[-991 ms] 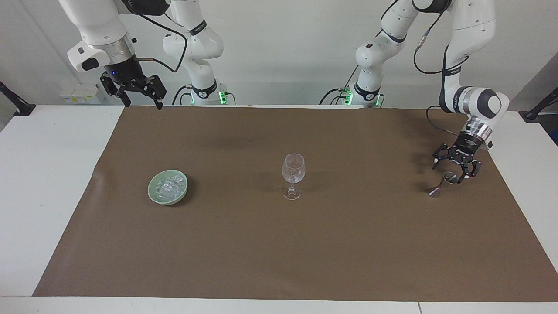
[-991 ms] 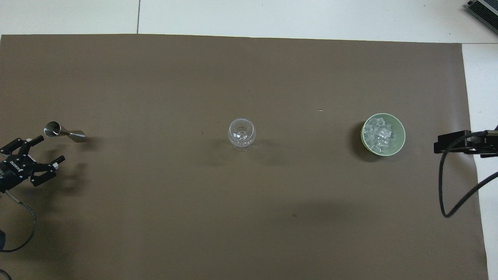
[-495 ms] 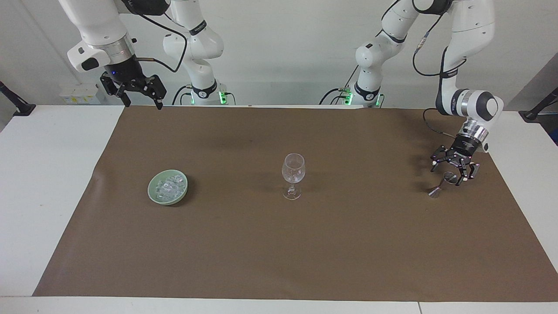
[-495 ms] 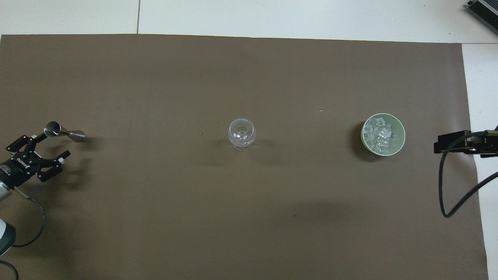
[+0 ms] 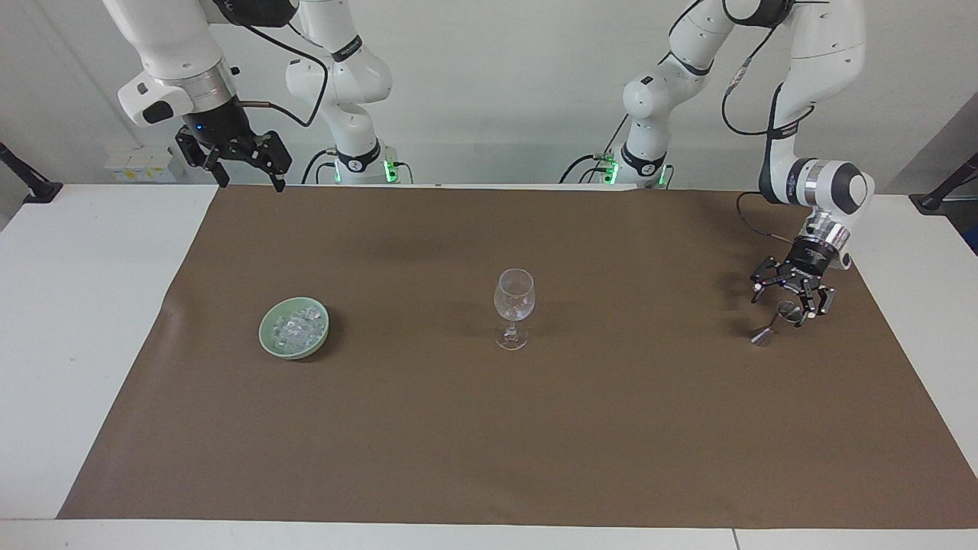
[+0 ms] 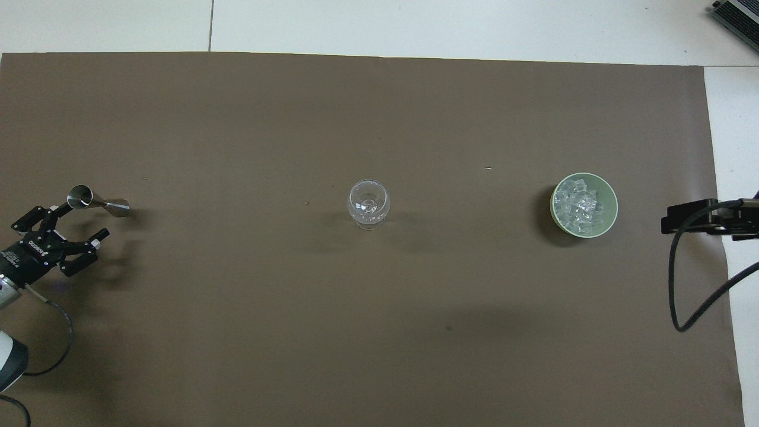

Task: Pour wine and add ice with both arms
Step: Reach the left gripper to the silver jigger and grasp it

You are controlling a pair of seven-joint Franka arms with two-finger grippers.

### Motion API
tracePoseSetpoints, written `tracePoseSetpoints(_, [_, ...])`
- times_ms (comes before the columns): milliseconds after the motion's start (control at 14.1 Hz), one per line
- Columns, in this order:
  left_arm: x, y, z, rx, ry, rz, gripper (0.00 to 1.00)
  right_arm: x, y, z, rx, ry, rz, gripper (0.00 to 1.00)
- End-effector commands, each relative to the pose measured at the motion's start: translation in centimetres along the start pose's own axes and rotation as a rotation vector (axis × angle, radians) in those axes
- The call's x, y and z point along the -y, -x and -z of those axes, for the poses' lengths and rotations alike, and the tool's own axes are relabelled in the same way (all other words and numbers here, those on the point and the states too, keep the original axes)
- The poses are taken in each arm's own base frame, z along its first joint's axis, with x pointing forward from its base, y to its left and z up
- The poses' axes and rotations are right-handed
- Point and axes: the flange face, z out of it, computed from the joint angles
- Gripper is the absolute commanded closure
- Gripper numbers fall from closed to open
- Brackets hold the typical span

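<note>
A clear stemmed wine glass point(image 5: 513, 305) point(image 6: 368, 203) stands upright mid-mat. No wine shows. Ice point(image 5: 296, 327) point(image 6: 581, 204) fills a pale green bowl point(image 5: 263, 334) point(image 6: 614, 206) toward the right arm's end. A steel double-cone jigger point(image 5: 770, 324) point(image 6: 98, 201) stands toward the left arm's end. My left gripper point(image 5: 791, 303) point(image 6: 82, 220) is low and open beside the jigger's upper cup; whether it touches, I cannot tell. My right gripper point(image 5: 246, 177) point(image 6: 705, 216) waits, raised and open, over the mat's end beyond the bowl.
A brown mat point(image 5: 489, 428) covers most of the white table point(image 5: 84, 321). The right arm's black cable point(image 6: 682, 284) hangs over the mat's end beside the bowl. Bare mat lies between glass, bowl and jigger.
My left gripper has crept toward the jigger, its fingertips now beside the upper cup. The right arm, glass and bowl have not moved.
</note>
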Motion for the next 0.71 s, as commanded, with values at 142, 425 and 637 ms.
tracePoseSetpoints(142, [0.6, -2.0, -0.8, 0.087, 0.001, 0.017, 0.0, -0.2, 0.9, 0.2, 0.007, -0.017, 0.024, 0.0])
tracePoseSetpoints(425, [0.5, -2.3, -1.1, 0.103, 0.01, 0.017, 0.0, -0.2, 0.8, 0.1, 0.009, -0.017, 0.024, 0.0])
tracePoseSetpoints(637, [0.2, -2.0, -1.2, 0.108, 0.014, 0.01, 0.0, -0.2, 0.8, 0.1, 0.009, -0.017, 0.024, 0.0])
